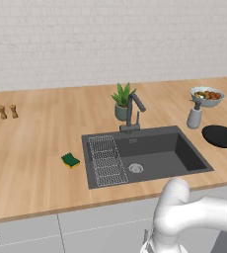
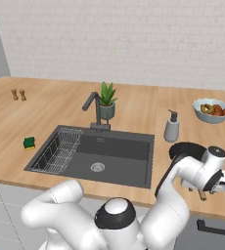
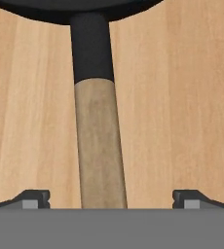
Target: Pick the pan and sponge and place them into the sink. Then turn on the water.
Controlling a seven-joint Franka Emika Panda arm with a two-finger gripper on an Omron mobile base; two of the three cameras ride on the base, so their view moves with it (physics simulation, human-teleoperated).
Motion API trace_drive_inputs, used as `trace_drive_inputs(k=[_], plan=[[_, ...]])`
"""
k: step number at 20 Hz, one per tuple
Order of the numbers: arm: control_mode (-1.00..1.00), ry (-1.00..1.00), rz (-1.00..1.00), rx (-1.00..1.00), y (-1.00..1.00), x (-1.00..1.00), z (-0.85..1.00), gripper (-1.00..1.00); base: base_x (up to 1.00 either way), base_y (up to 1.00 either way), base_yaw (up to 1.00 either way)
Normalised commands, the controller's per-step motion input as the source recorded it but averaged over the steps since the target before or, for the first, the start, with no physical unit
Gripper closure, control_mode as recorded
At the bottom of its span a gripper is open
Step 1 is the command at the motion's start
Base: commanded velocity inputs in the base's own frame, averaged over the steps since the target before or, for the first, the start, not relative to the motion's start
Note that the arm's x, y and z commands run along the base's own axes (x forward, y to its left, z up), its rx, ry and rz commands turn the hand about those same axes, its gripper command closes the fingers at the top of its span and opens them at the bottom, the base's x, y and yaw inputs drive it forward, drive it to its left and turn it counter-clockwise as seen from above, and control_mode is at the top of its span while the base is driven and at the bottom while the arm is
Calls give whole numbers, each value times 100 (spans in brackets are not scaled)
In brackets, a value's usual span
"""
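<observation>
Black pan resting on the wooden tabletop right of the sink, just in front of the soap dispenser. In the hand view, pan rim at the top edge and handle running down the middle, dark near the pan, pale wood toward the end. End effector released, jaws spread wide, one fingertip on each side of the wooden handle, well apart from it, not gripping. In the right base view, wrist bent over the tabletop edge, hiding part of the pan.

Sponge, green over yellow, lying on the tabletop left of the sink, just beside the basin's edge. Wire rack standing in the left part of the sink, round drain near the middle. Faucet behind the basin. Potted plant just behind the faucet. Fruit bowl further back on the right. Two small shakers far left on the tabletop.
</observation>
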Motion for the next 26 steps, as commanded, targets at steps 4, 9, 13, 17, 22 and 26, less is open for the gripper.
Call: trace_drive_inputs(k=[4,9,13,17,22,26], plan=[[-100,0,0,0,0,0,-33,100,0,0,0],[-100,0,1,0,5,0,-2,100,0,0,0],[-100,0,0,0,8,-5,-4,100,0,0,0],[-100,-1,2,0,28,-22,0,100,0,0,0],[-100,0,6,4,10,-23,15,100,0,0,0],[-100,-6,7,3,18,-40,52,100,0,0,0]])
